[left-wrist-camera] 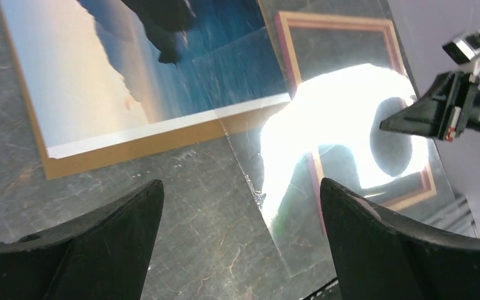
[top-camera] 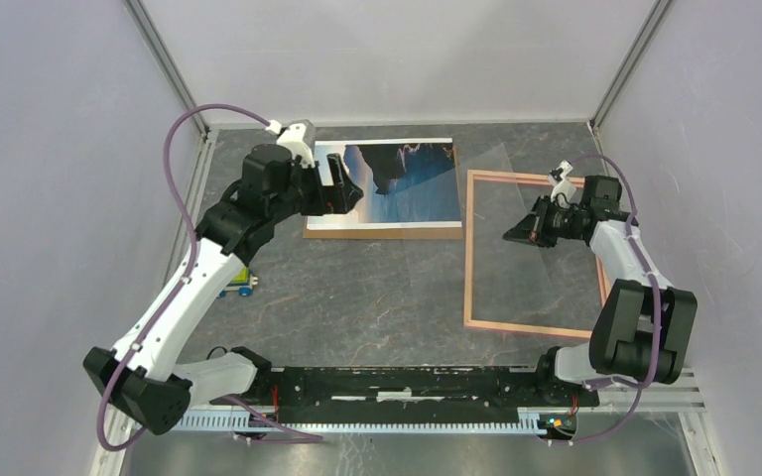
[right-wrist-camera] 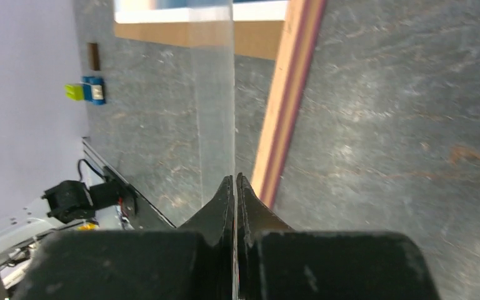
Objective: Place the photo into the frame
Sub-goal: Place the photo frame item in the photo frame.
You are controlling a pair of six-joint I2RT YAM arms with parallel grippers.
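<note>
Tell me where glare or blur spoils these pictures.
Left wrist view: blown-out white glare on the clear sheet washes out part of the frame. Right wrist view: no glare, the sheet is a thin edge-on line. Top external view: evenly lit, sheet barely visible.

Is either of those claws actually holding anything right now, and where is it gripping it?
The right gripper pinches a clear sheet by its edge. The left gripper is open, holding nothing.

Photo (top-camera: 407, 183) left edge hidden behind left arm (top-camera: 208, 263), frame (left-wrist-camera: 337, 22) interior washed out by glare, small blue-green object (right-wrist-camera: 87, 91) unidentifiable
</note>
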